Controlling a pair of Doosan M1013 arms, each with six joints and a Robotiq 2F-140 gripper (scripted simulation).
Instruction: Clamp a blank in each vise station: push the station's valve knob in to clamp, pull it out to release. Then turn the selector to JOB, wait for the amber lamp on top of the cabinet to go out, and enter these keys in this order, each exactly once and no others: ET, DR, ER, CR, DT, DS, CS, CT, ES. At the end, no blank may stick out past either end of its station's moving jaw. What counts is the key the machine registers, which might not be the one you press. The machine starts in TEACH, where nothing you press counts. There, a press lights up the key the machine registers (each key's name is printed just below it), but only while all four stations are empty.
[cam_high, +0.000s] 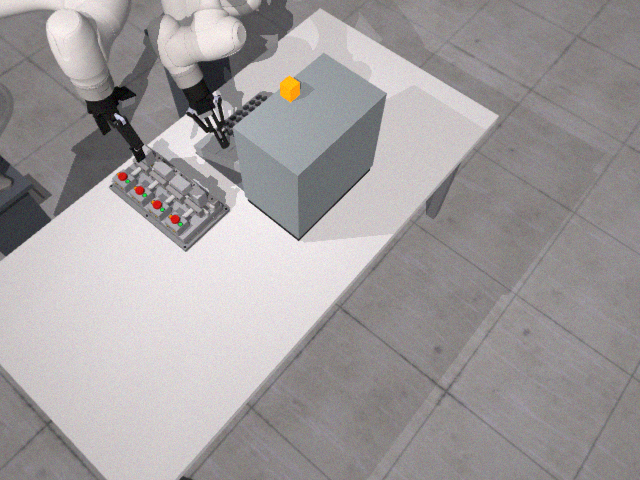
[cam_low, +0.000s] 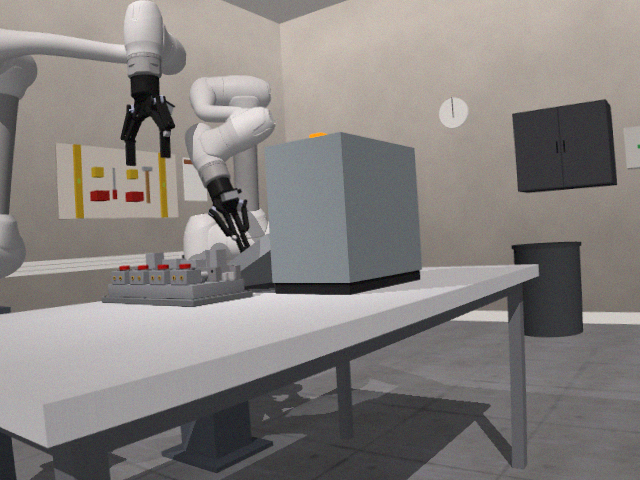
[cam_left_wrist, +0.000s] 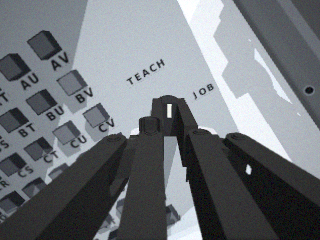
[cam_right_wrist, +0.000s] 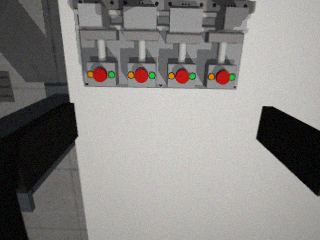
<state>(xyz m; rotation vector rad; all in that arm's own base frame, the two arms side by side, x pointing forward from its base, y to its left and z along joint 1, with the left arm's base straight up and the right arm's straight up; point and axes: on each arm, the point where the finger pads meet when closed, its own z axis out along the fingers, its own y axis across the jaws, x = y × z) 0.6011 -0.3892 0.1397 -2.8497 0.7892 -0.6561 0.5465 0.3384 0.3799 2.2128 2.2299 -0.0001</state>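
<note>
My left gripper is shut on the black selector of the cabinet's front panel. Its white mark points between the printed words TEACH and JOB. Printed keys, such as BV, lie to the left in the left wrist view. My right gripper is wide open and empty, above the vise stations. The four stations have red knobs, each between an orange and a green dot. Grey blocks stand behind the jaw bars; overhang is unclear. The amber lamp looks bright.
The tall grey cabinet stands beside the vise base on the white table. The left arm reaches in behind the cabinet as seen from the exterior view. The right arm stands beside it, over the vise end.
</note>
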